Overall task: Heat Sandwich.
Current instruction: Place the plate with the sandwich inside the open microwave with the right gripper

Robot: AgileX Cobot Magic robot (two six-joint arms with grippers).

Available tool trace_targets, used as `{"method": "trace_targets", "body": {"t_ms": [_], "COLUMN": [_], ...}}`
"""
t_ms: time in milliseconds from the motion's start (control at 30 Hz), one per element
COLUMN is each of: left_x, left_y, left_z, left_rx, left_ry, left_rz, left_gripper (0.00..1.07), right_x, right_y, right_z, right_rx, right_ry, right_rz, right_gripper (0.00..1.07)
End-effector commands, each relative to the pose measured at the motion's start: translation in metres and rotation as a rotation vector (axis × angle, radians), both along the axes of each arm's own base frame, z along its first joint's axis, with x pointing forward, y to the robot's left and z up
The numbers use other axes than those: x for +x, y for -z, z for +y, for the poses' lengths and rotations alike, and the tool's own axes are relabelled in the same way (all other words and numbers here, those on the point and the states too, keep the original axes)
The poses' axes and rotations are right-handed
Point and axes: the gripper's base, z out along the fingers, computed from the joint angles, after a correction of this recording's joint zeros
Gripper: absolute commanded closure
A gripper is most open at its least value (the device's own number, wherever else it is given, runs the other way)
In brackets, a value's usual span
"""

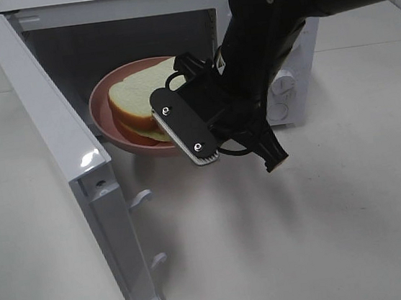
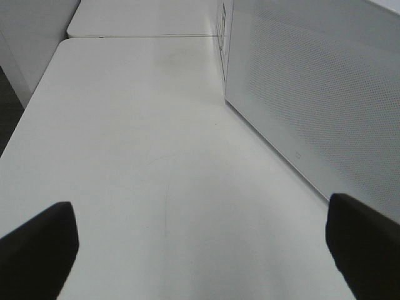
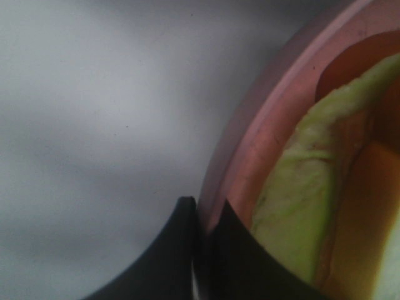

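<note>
The sandwich [image 1: 140, 99], thick white bread with a pale yellow-green filling, lies on a round pink plate [image 1: 103, 110] in the mouth of the open microwave [image 1: 118, 3]. The plate's near part sticks out past the front. My right gripper [image 1: 184, 134] reaches in from the right and is shut on the plate's near rim. In the right wrist view its black fingertips [image 3: 203, 215] pinch the pink rim [image 3: 262, 119], with the sandwich [image 3: 300, 200] just beyond. My left gripper [image 2: 200, 250] stands open over bare table, holding nothing.
The microwave door [image 1: 64, 158] swings out wide on the left, toward the table's front. Control knobs [image 1: 281, 90] sit on the oven's right front panel, behind my right arm. In the left wrist view the dotted outer face of the microwave's door stands close by.
</note>
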Motion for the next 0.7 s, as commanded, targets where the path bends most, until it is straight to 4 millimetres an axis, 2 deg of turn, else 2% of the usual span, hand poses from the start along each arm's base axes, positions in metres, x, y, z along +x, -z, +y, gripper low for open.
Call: {"method": "trace_targets", "body": {"t_ms": [33, 700], "left_x": [-0.004, -0.004], "left_y": [0.0, 0.0], "left_z": [-0.001, -0.001], "left_rx": [-0.008, -0.008], "left_ry": [0.007, 0.007], "left_rz": [-0.029, -0.029], "left_gripper": [0.05, 0.05], "right_x": [0.009, 0.045], "right_y": [-0.003, 0.008], "right_z": [0.01, 0.039], "right_rx": [0.034, 0.045], "right_ry": [0.003, 0.077], "right_rz": [-0.029, -0.007], "right_gripper": [1.07, 1.07]}}
